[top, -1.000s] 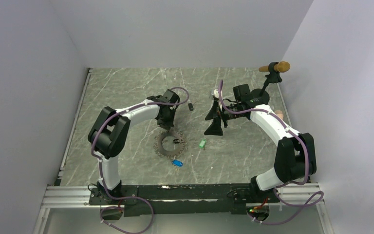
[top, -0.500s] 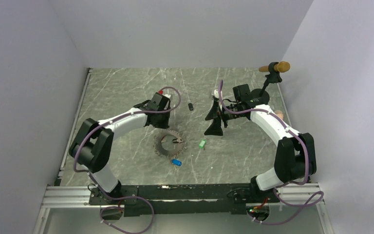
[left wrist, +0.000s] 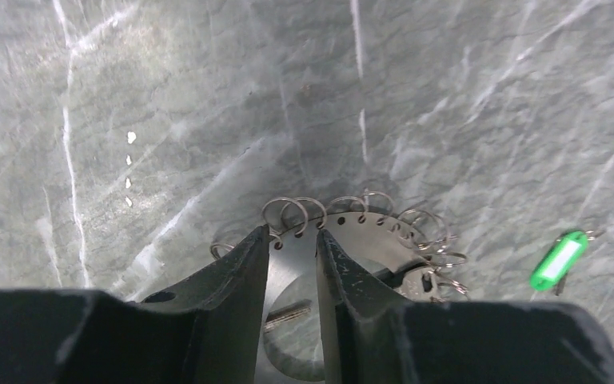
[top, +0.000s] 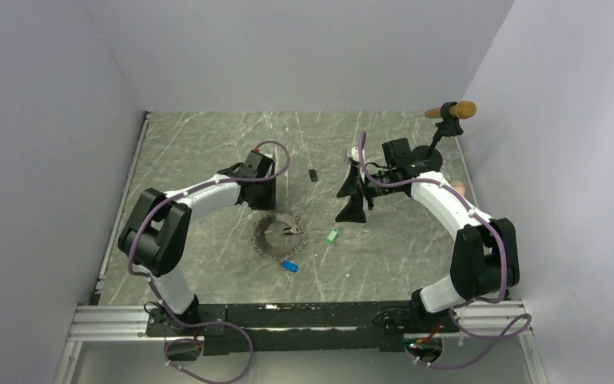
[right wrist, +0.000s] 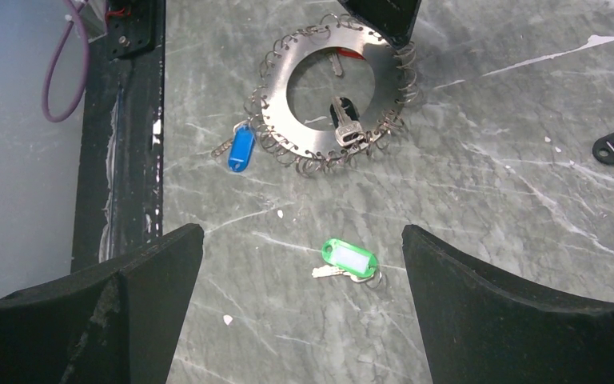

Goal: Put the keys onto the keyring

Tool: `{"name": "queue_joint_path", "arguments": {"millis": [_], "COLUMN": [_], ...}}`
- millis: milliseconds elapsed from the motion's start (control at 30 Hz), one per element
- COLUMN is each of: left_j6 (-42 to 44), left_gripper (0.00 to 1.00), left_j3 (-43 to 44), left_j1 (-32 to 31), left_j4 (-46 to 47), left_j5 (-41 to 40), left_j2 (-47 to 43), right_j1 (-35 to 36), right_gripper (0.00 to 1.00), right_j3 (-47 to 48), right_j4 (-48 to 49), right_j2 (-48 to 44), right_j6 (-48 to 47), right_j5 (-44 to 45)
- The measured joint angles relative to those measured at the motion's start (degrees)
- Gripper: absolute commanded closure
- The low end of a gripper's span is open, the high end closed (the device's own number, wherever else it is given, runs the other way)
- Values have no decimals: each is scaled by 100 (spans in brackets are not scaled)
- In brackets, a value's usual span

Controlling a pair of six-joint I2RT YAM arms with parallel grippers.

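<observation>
Left gripper (left wrist: 292,232) slightly open over keyring (right wrist: 274,100) rim, nothing held. Right gripper (right wrist: 300,230) spread wide, empty. Blue key (right wrist: 241,150) just beside keyring, lengthwise along rim; green key (right wrist: 349,261) apart from keyring, side-on to it.

Top external: fixed, high behind both arm bases (top: 177,314), angled down over the entire tabletop (top: 208,144).
Left wrist: low and close, facing down past the left hand (left wrist: 292,234) onto the keyring (left wrist: 368,236).
Right wrist: higher and farther back, looking down between the fingers of the right hand (right wrist: 300,232).
Common to all three views: keyring, green-tagged key (right wrist: 350,260), surrounding tabletop.
</observation>
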Motion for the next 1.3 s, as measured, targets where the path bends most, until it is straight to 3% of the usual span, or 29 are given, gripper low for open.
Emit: {"name": "queue_joint_path", "arguments": {"millis": [867,1300], "left_j6": [-925,-446], "left_gripper": [66,64], "left_j3": [140,101], "left_j1": [-66,-205], "left_j4": [-354,-249], "left_j5": [-254,-37], "left_j2": [350,-17], "right_j1": [-4,-15], "right_gripper": [0,0], "right_j3": [4,33], "right_j4": [-98,-120], "right_j2": [0,0], "right_j6": [-63,-103], "right_j5": [-2,-4]}}
